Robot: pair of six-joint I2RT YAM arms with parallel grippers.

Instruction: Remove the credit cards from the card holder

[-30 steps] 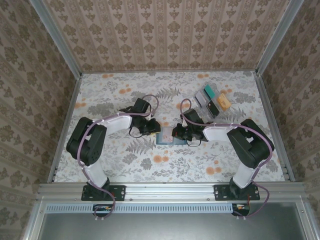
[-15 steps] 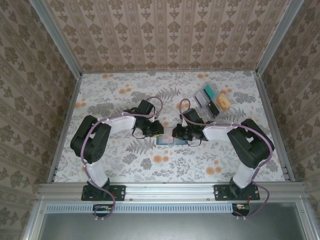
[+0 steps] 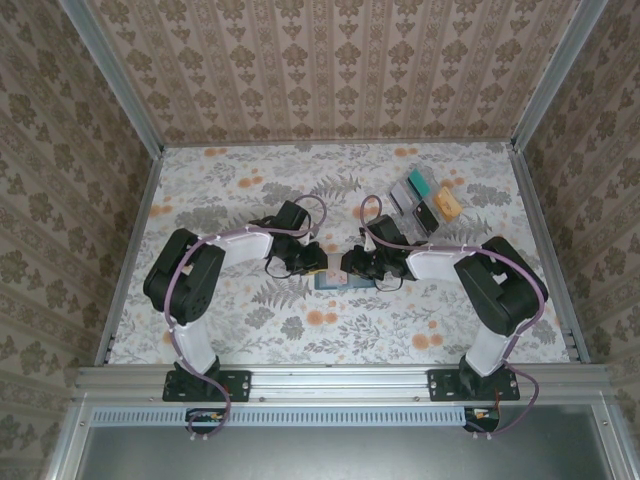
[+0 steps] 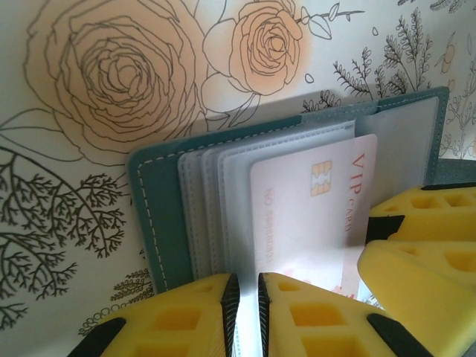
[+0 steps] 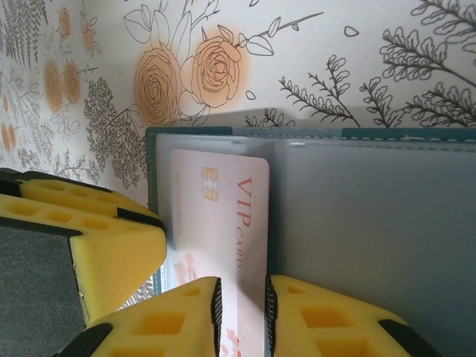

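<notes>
Right tool (image 5: 243, 294) directly over credit card (image 5: 220, 216) — in card holder (image 5: 372, 216).

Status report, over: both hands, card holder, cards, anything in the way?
Left hand part open over card holder sleeves. Right hand slightly parted over pale VIP card, grip unclear. Card lying on open holder. Loose cards far right, nothing blocking.

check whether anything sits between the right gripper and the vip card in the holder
Nothing visible does. The right gripper has its fingers at the near edge of the VIP card, which lies in the open card holder. The left gripper sits at the holder's edge beside the card, not between them.
</notes>
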